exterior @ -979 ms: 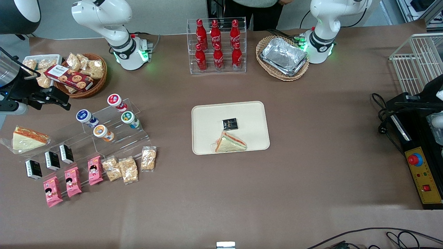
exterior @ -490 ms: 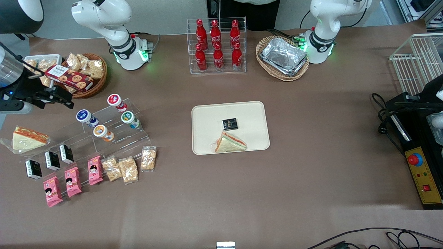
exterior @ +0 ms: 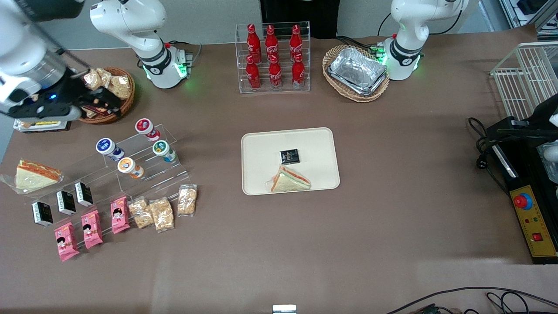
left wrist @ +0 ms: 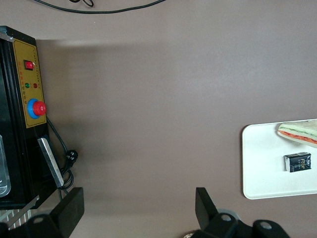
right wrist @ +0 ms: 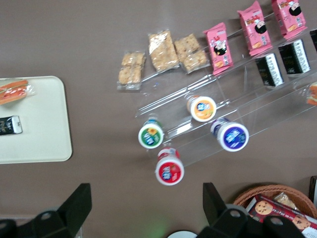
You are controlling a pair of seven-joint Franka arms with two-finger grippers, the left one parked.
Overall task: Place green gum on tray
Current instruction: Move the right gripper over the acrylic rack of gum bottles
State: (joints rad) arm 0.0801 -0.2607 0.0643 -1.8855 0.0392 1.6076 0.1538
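Above the cookie basket (exterior: 114, 101) at the working arm's end of the worktop (exterior: 392, 183), end effector (exterior: 102, 101) hovering, fingers (right wrist: 74, 206) spread wide apart and holding nothing. Green gum (exterior: 163, 150) resting tilted on the clear stepped rack (exterior: 144, 165), lid up, with the red-lidded canister (exterior: 145, 127) farther from the front camera, the orange-lidded one (exterior: 128, 167) nearer, the blue-lidded one (exterior: 107, 147) toward the working arm's end. Tray (exterior: 261, 144) well apart toward the middle of the worktop, already carrying a sandwich (exterior: 290, 179) and a small dark packet (exterior: 290, 156).

Step in hand, by the look of it: the approach to the gum. Best done by centring over the green lid (right wrist: 150, 136) first, then descending along the canister's tilt (not straight down), so neither finger clips the red-lidded neighbour close beside it. Grip low enough on the white body to avoid slipping off the lid. For the later release, aim at the bare stretch of tray farther from the camera than the packet.
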